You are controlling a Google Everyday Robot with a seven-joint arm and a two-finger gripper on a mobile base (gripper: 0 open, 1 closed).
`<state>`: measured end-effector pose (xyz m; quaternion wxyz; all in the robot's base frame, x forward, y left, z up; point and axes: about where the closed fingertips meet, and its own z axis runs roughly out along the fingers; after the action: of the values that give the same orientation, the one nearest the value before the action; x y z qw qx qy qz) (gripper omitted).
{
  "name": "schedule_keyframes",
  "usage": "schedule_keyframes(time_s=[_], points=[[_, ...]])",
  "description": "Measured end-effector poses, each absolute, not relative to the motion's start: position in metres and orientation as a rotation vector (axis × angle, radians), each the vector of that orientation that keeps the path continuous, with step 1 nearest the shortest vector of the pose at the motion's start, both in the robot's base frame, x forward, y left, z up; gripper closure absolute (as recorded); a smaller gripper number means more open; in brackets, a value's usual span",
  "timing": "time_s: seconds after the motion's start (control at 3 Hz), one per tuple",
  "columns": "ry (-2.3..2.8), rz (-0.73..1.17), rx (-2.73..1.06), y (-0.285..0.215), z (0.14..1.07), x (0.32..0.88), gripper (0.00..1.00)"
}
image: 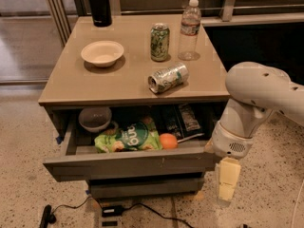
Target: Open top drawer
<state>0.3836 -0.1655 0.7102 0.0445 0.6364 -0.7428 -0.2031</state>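
Note:
The top drawer (128,164) is a wide grey drawer with a plain slab front, pulled out from under the tan table top. Inside it lie a grey bowl (95,118), a green snack bag (127,138), an orange (168,141) and dark packets (183,119). My gripper (227,179) hangs pointing down just off the drawer front's right end, below the white arm's wrist. Its yellowish fingers (228,171) sit slightly in front of and beside the drawer corner.
On the table top (66,87) stand a cream bowl (102,53), an upright green can (159,42), a can lying on its side (167,77), a water bottle (189,30) and a black flask (99,4). A narrower drawer front (142,186) sits below. Cables (114,210) lie on the speckled floor.

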Motion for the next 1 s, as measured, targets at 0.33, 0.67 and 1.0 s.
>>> schedule_keyframes(time_s=[0.33, 0.67, 1.0], points=[[-2.27, -0.621, 1.944, -0.165, 0.71, 0.384, 0.0], [-2.266, -0.637, 1.901, -0.165, 0.708, 0.396, 0.0], [-2.263, -0.641, 1.889, -0.164, 0.707, 0.403, 0.0]])
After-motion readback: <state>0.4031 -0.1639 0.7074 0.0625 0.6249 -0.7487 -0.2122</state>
